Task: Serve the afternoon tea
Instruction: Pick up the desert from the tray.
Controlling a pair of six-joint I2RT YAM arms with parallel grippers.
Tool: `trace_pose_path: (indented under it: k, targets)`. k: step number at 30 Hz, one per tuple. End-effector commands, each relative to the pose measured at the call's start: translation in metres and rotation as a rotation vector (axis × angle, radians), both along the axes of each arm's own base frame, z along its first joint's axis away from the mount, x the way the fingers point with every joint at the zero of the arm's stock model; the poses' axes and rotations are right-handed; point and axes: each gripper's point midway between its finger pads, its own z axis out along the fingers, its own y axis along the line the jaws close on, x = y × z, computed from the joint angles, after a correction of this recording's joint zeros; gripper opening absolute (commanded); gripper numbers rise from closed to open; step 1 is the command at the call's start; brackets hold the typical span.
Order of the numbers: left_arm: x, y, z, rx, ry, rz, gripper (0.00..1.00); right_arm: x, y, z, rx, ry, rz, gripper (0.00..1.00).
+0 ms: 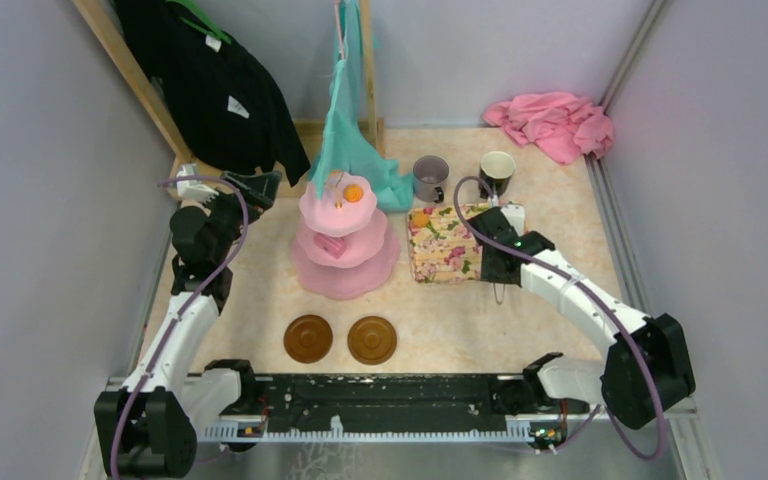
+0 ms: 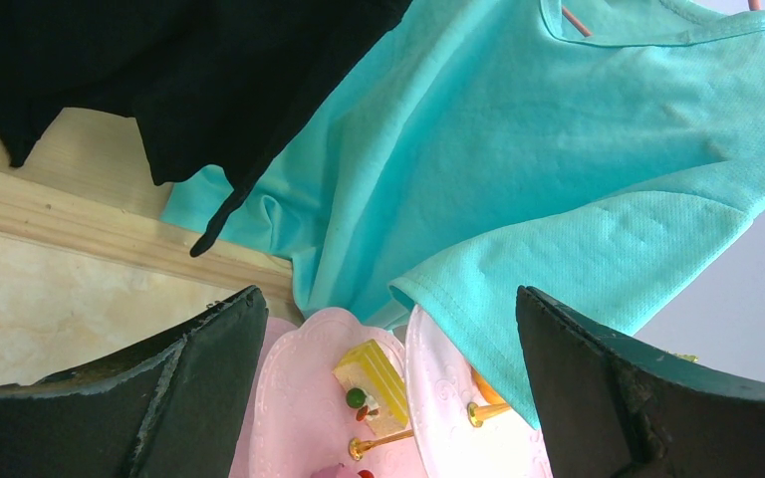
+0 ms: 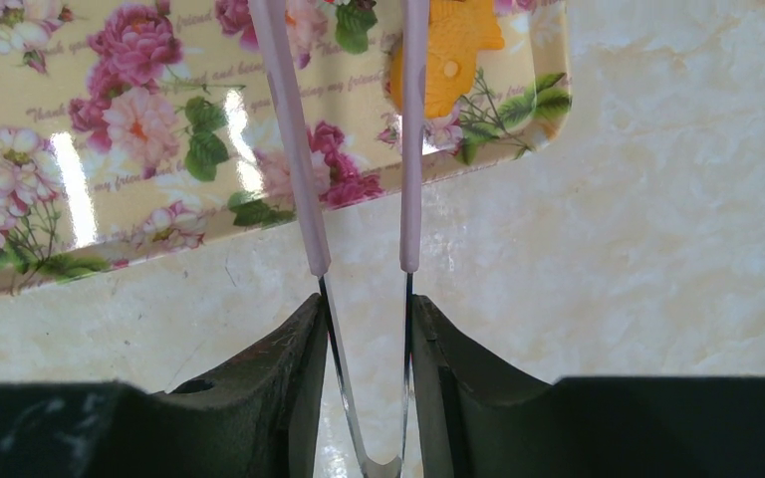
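Top external view: the pink three-tier stand (image 1: 345, 268) is standing left of centre on the table (image 1: 560, 200). An orange cake (image 1: 353, 192) is sitting on its top tier and a pink cake (image 1: 330, 246) is lying on the middle tier. The grey mug (image 1: 430, 177) and the black white-lined mug (image 1: 497, 170) are standing upright behind a floral tray (image 1: 445, 258), near each other but apart. A second orange cake (image 1: 420, 218) is lying at the tray's far left corner. The left brown disc (image 1: 308, 338) and the right brown disc (image 1: 372, 340) are lying side by side near the arm bases, not touching.

The left gripper (image 1: 253, 186) is hovering just left of the stand's top tier, under a black garment (image 1: 210, 90). Left wrist view: the jaws are standing wide apart with nothing between them. A yellow cake (image 2: 374, 383) is sitting on one tier, and teal fabric (image 2: 558, 149) is hanging over the stand.

The right gripper (image 1: 488, 228) is reaching over the tray's right side. Right wrist view: the jaws are clenching the metal base of pink-armed tongs (image 3: 294, 149). Both tong arms are extending over the tray, and the right arm is crossing the edge of the second orange cake. I cannot tell whether it is touching. The tong tips are running out of frame.
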Motion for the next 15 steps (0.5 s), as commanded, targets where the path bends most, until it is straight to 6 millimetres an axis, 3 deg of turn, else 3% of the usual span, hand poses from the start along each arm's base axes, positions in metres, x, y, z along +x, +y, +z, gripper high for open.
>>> trace_pose_path:
  k: [1,15]
  targets:
    - [-0.002,0.000,0.009,-0.004,-0.040,-0.005,0.99,0.025,0.004,0.018,0.025,-0.059,0.003,0.35]
    - [-0.001,0.001,0.007,-0.007,-0.035,-0.002,0.99,0.042,-0.008,0.012,0.012,-0.033,-0.017,0.35]
